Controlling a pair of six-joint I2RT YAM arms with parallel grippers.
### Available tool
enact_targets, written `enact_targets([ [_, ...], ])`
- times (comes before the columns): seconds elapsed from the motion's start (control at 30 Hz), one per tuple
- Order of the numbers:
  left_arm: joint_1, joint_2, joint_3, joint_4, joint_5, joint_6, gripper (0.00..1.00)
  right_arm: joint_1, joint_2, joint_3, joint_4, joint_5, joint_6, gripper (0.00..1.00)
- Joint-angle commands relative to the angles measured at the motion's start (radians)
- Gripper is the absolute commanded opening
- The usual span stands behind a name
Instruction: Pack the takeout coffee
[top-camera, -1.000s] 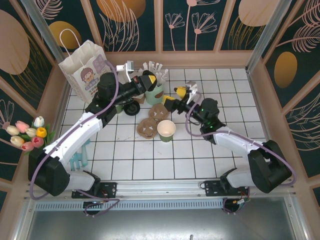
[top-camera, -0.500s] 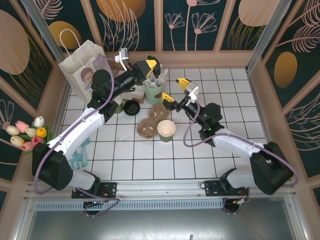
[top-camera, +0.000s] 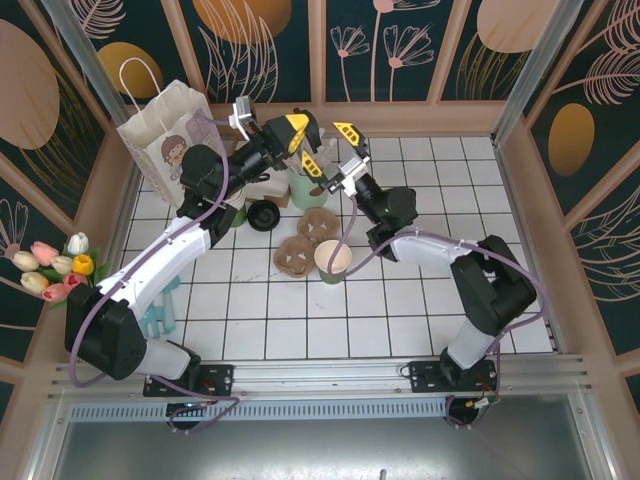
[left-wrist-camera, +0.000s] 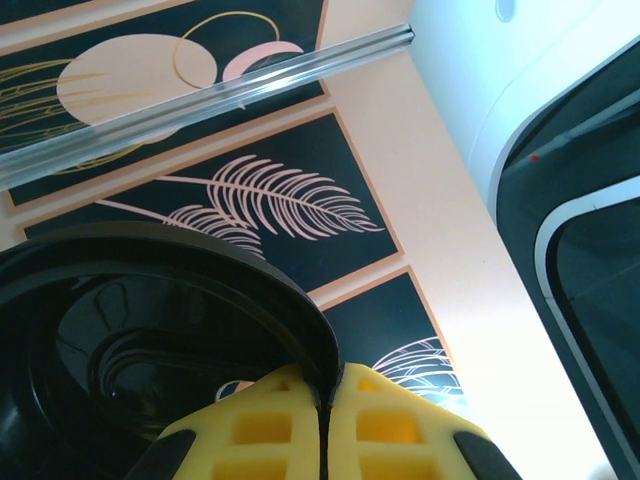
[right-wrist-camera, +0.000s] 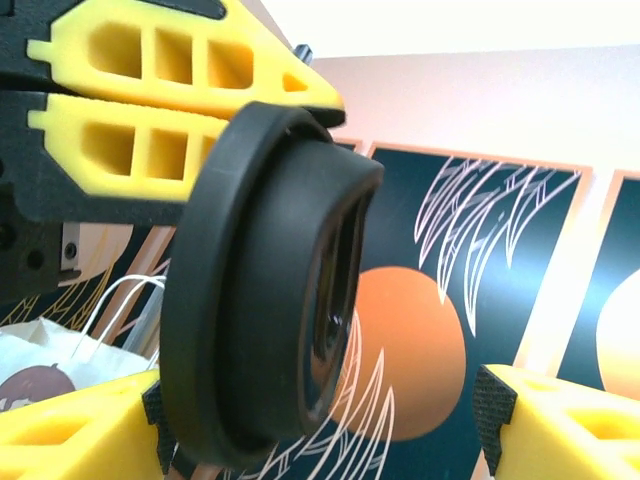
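At the upper middle of the overhead frame, the left gripper (top-camera: 294, 128) is clamped tight on the rim of a black lid (right-wrist-camera: 245, 290). The right gripper (top-camera: 328, 147) faces it, its fingers spread wide and holding nothing. Lower, mid-frame, the dark-green takeout coffee cup (top-camera: 333, 262) stands upright and open-topped on the white tiled table (top-camera: 300, 322), just beside brown cardboard pieces (top-camera: 296, 256).

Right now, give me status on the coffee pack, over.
Left end effector shut on black lid, held aloft. Right end effector open, beside lid. Green cup unlidded on table. Straw holder close by.
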Motion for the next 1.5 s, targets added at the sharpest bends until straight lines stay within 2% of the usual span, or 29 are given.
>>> enact_targets([
  [0.0,0.005,0.004,-0.005,0.099,-0.007,-0.043,0.0,0.01,0.04,0.062,0.052,-0.043,-0.065,0.77],
  [0.1,0.005,0.001,-0.008,0.094,-0.006,-0.039,0.0,0.01,0.058,0.089,0.049,-0.041,-0.063,0.71],
  [0.33,0.005,0.01,-0.034,0.128,-0.013,-0.056,0.0,0.011,0.069,0.103,0.037,-0.019,-0.052,0.47],
  [0.53,0.005,0.022,-0.055,0.171,-0.008,-0.081,0.0,0.011,0.065,0.104,0.035,0.004,-0.038,0.38],
  [0.77,0.005,0.028,-0.088,0.212,0.002,-0.098,0.0,0.009,0.036,0.095,-0.029,0.025,-0.09,0.26],
  [0.9,0.005,0.027,-0.121,0.27,0.025,-0.099,0.07,0.003,0.011,0.102,-0.067,0.077,-0.07,0.2],
  [1.1,0.005,0.039,-0.135,0.329,0.073,-0.095,0.07,0.001,-0.005,0.112,-0.104,0.106,-0.028,0.14],
  [1.17,0.005,0.042,-0.134,0.337,0.089,-0.095,0.15,-0.001,-0.009,0.112,-0.107,0.109,-0.01,0.12],
  [1.23,0.005,0.039,-0.139,0.328,0.093,-0.082,0.28,-0.003,-0.011,0.107,-0.104,0.107,-0.016,0.1],
  [1.37,0.005,0.023,-0.144,0.261,0.114,-0.02,0.47,-0.01,-0.021,0.096,-0.121,0.088,-0.074,0.08],
  [1.47,0.005,0.002,-0.157,0.22,0.118,0.028,0.71,-0.02,-0.041,0.087,-0.15,0.086,-0.115,0.08],
])
